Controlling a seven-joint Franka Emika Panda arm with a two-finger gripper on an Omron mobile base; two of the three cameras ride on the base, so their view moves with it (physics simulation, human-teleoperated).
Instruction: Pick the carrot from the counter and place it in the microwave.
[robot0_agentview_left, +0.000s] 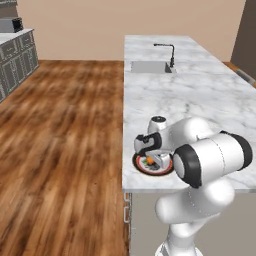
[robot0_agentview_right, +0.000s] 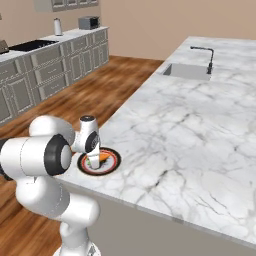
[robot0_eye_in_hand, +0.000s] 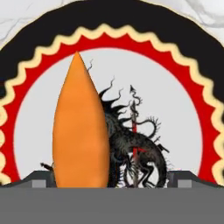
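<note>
The orange carrot (robot0_eye_in_hand: 81, 127) lies on a round plate (robot0_eye_in_hand: 43, 26) with a black and red rim and a dark dragon picture. The plate (robot0_agentview_left: 136, 162) rests near the front left edge of the marble counter (robot0_agentview_left: 200, 95). My gripper (robot0_eye_in_hand: 112, 179) points down at the plate, open, its two tips wide apart on either side of the carrot's thick end. From the base, the gripper (robot0_agentview_left: 152, 159) hangs just over the carrot (robot0_agentview_right: 102, 156) and hides part of it. The microwave is out of view.
A sink (robot0_agentview_left: 150, 66) with a dark faucet (robot0_agentview_left: 167, 52) sits at the counter's far end. Grey cabinets (robot0_agentview_right: 45, 75) with a small appliance (robot0_agentview_right: 88, 22) line the far wall. Brown wood floor (robot0_agentview_left: 60, 140) runs left of the island.
</note>
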